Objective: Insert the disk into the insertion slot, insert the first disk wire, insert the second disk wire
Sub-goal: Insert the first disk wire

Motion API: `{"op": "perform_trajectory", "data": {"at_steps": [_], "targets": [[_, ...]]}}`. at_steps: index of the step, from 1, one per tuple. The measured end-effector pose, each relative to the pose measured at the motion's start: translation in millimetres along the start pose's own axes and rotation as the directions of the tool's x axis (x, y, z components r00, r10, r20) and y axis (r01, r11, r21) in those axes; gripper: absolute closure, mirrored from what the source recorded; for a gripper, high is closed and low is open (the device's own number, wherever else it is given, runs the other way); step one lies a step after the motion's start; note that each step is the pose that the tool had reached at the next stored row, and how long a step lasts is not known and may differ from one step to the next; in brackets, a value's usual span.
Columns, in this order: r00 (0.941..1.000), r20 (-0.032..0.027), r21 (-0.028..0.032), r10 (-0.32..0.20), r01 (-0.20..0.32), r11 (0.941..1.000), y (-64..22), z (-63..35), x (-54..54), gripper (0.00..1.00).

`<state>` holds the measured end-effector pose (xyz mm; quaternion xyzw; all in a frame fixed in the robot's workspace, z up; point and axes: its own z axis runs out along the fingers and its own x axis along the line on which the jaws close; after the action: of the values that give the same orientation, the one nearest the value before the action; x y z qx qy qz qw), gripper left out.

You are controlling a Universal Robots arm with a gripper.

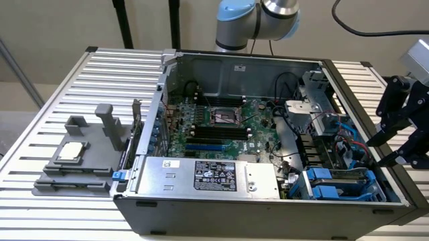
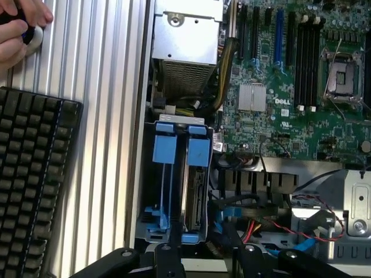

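Note:
The insertion slot (image 1: 340, 185) is a grey bay with blue rails in the open computer case's corner, at the exterior view's lower right. In the wrist view the slot (image 2: 174, 179) carries two blue tabs. A grey slab with a black connector strip (image 2: 194, 200) stands edge-on inside it and looks like the disk; its label is hidden. Loose red and blue wires (image 2: 272, 227) lie just beside the bay. My gripper (image 1: 382, 153) hangs above the case's right wall, close over the bay, open and holding nothing. Its black fingers (image 2: 168, 260) show spread apart.
A silver power supply with a black label (image 1: 214, 175) fills the case front beside the bay. The motherboard (image 1: 221, 125) lies behind it. A grey fixture holding a chip (image 1: 74, 155) sits on the slatted table. A black keyboard (image 2: 32, 174) and a person's hand (image 2: 17, 29) are near the case.

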<state>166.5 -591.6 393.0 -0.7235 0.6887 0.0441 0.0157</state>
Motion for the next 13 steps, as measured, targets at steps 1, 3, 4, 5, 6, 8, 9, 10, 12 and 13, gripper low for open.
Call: {"op": "perform_trajectory", "data": {"at_steps": [1,3,4,5,6,8,9,10,12,13], "targets": [[1.0,0.0001,0.0001,0.0,0.0,1.0,-0.1,1.9,-0.4,0.6],[1.0,0.0002,0.0,0.0,0.0,1.0,-0.4,5.7,-1.3,0.6],[1.0,0.0002,0.0,-0.001,0.001,1.0,-0.5,7.6,-1.7,0.6],[1.0,0.0001,0.0,-0.001,0.001,1.0,-0.6,9.4,-2.0,0.6],[1.0,0.0,0.0,-0.001,0.001,1.0,-0.7,11.2,-2.3,0.6],[1.0,-0.0009,-0.0001,-0.001,0.001,1.0,-1.0,14.9,-3.0,0.6],[1.0,-0.0016,-0.0002,-0.001,0.001,1.0,-1.0,16.7,-3.4,0.6],[1.0,-0.0021,-0.0002,-0.001,0.001,1.0,-1.1,18.5,-3.8,0.6],[1.0,-0.0039,-0.0003,-0.002,0.002,1.0,-1.4,22.4,-5.1,0.6],[1.0,-0.0053,-0.0004,-0.002,0.002,1.0,-1.4,24.1,-5.7,0.6]]}}
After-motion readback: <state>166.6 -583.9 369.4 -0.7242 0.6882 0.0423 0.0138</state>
